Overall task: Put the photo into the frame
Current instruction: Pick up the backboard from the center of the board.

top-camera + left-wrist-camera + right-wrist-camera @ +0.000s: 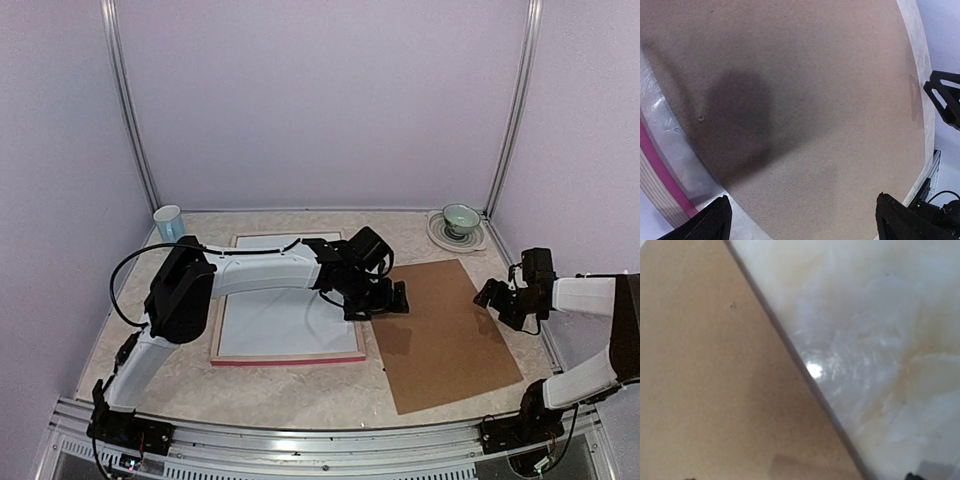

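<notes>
The brown backing board [445, 335] lies flat on the marble table [290, 385], and from where I stand everything else sits around it. Just off the board's left edge lies the frame [288, 357], flat, with its pink rail on the side toward the arm bases. A white sheet [285, 320] fills the frame's opening; I cannot tell whether that is the photo lying face down.

The left gripper [385, 298] hangs at the board's far-left corner, in the gap toward the frame. Its 2 fingers [715, 220] are released and spread wide over the bare board, with nothing between them. The right gripper [503, 298] sits at the board's right edge, and it is released.

A pale blue cup [168, 222] stands well off to the board's far left, past the frame. A green bowl [461, 216] on a plate [455, 238] sits just beyond the board's far-right corner.
</notes>
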`<action>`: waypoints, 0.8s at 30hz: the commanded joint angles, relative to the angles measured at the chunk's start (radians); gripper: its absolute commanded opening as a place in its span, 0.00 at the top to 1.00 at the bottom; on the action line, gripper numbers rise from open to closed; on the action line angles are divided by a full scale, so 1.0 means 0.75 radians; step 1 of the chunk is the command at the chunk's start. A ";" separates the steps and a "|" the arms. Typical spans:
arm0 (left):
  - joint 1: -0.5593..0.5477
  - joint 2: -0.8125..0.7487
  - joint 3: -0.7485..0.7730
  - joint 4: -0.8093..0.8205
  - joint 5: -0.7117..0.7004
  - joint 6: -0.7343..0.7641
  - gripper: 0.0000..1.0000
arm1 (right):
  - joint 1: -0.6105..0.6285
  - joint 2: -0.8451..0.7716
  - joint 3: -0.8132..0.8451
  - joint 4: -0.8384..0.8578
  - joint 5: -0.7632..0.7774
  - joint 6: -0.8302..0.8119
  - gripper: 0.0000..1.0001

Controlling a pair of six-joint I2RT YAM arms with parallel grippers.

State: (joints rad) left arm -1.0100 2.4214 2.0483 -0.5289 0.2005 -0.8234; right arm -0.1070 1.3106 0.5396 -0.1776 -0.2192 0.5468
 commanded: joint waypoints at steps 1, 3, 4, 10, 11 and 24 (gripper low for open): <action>-0.014 0.032 0.029 -0.103 -0.106 -0.094 0.01 | -0.017 -0.024 0.001 -0.002 0.012 -0.009 0.10; -0.016 0.033 0.030 -0.120 -0.119 -0.110 0.01 | -0.017 -0.022 0.006 -0.001 0.011 -0.011 0.10; -0.014 0.035 0.030 -0.124 -0.116 -0.117 0.01 | -0.016 -0.022 0.008 0.001 0.009 -0.013 0.10; -0.018 0.078 0.049 -0.128 -0.076 -0.150 0.01 | -0.017 -0.008 0.007 0.012 0.007 -0.023 0.10; -0.018 0.087 0.056 -0.126 -0.073 -0.155 0.01 | -0.017 -0.004 0.005 0.015 -0.002 -0.025 0.10; -0.007 0.141 0.085 -0.101 -0.040 -0.162 0.01 | -0.016 0.008 -0.001 0.056 -0.184 -0.058 0.11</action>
State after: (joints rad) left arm -1.0168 2.4844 2.1178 -0.5854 0.1585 -0.9398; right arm -0.1070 1.3102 0.5396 -0.1501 -0.3191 0.5247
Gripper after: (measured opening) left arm 0.989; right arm 0.895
